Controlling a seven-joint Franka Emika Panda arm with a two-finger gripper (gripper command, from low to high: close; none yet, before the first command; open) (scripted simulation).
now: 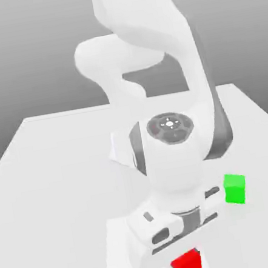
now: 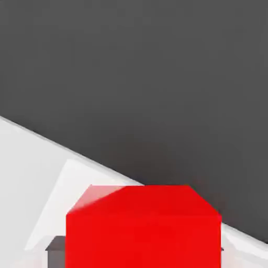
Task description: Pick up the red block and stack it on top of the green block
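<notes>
The red block (image 2: 143, 238) is between the two fingertips (image 2: 56, 252) of the gripper (image 2: 138, 252). Behind it there is a white surface (image 2: 31, 167), and beyond its slanting edge, a dark grey area (image 2: 136, 78).

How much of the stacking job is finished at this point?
The jaws are shut on the smooth red cube, so the grasp looks done. Left: lifting and carrying it, then setting it on the plain green cube, which sits apart on the white table.

A pale surface (image 1: 60, 192) spreads wide, its far edge straight; behind it, a plain grey backdrop (image 1: 25, 56) grows lighter toward the top; a brighter white patch (image 1: 117, 256) lies on the surface.
</notes>
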